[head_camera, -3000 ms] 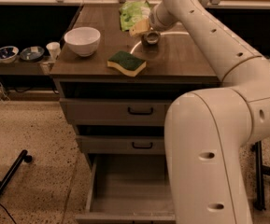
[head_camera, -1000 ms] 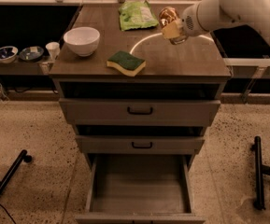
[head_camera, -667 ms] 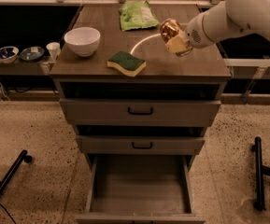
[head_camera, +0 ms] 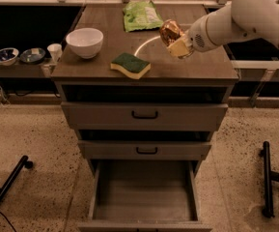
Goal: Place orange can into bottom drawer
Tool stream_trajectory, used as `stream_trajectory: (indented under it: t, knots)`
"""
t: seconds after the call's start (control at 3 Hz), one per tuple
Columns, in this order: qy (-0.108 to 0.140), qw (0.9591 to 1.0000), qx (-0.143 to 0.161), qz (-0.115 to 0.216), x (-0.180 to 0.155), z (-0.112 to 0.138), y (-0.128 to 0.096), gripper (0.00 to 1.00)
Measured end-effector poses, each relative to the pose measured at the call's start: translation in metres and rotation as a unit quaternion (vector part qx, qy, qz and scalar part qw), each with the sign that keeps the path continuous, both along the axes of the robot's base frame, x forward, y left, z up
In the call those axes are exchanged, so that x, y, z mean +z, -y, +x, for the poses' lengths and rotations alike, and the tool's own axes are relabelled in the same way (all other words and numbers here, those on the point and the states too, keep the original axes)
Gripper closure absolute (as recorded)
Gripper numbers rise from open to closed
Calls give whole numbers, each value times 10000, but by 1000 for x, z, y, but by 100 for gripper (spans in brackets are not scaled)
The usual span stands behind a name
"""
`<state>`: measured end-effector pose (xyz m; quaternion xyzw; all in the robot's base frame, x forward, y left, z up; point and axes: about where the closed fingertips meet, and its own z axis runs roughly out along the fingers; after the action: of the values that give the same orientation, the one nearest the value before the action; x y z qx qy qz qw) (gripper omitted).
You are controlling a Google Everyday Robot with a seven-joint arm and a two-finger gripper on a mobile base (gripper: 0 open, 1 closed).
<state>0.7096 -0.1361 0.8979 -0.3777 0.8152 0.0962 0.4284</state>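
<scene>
The orange can [head_camera: 170, 32] is shiny, orange-gold, and held tilted in my gripper [head_camera: 176, 41], which is shut on it above the right part of the cabinet top [head_camera: 105, 66]. The white arm reaches in from the upper right. The bottom drawer [head_camera: 144, 192] stands pulled open below, its grey floor bare. It lies well below and a little left of the can.
On the cabinet top are a white bowl [head_camera: 84, 42], a green and yellow sponge [head_camera: 130, 65] and a green crinkly bag [head_camera: 141, 15]. Two shallower drawers with black handles [head_camera: 145, 115] are pushed in. Small dishes and a cup [head_camera: 55, 51] sit on a ledge at left. Black stand legs [head_camera: 266, 178] are on the floor at right.
My gripper has lifted the can off the cabinet top and carried it slightly right in the frame. The arm has swung out to the right.
</scene>
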Motion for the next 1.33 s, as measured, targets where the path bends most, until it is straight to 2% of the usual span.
stream_trajectory:
  t: [0.33,0.67,1.0,1.33]
  knots:
    - [5,9975,698,-113,-8,-41,-14,100]
    - [-211,9890,1281,-703,-50,-117,18,100]
    - [-139,9702,1935,-1450,-85,-172,52,100]
    - [-19,9640,2128,-1591,-86,-174,56,100]
